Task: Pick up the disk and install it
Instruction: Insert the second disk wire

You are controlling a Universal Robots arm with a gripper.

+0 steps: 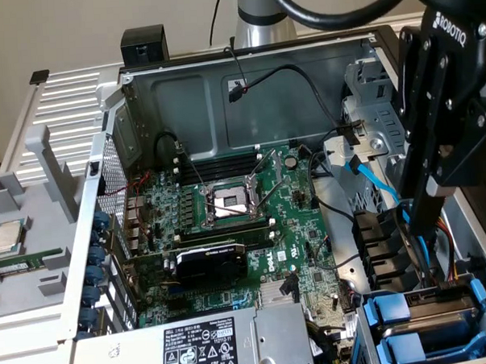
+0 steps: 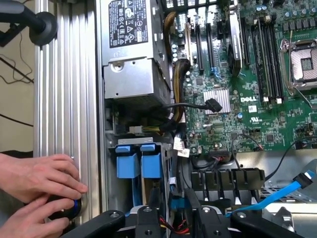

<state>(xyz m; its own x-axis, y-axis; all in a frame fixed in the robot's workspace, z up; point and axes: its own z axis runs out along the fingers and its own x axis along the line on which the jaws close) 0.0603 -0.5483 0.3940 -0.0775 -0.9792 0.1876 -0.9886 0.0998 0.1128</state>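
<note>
Exterior view had the gripper (image 1: 437, 191) hanging low at the exterior view's right side of the open PC case (image 1: 247, 85), down beside the black cable clips (image 1: 383, 244) and just above the drive bay. Disk (image 1: 418, 315) sat in that bay at the bottom right corner, blue carrier frame visible, a second blue carrier (image 1: 432, 347) just below it. Couldn't tell how far the fingers were apart, nor whether they had hold of anything. Blue SATA cable (image 1: 372, 176) ran past the arm. Motherboard (image 1: 253, 222) lay exposed with the CPU socket (image 1: 230, 201) open; processor chip (image 1: 5, 235) was parked on the grey tray outside the case. Wrist view showed the two blue carriers (image 2: 138, 161) side by side near the power supply (image 2: 131, 54), and a person's hands (image 2: 39, 191) on a blue knob at the aluminium rail
</note>
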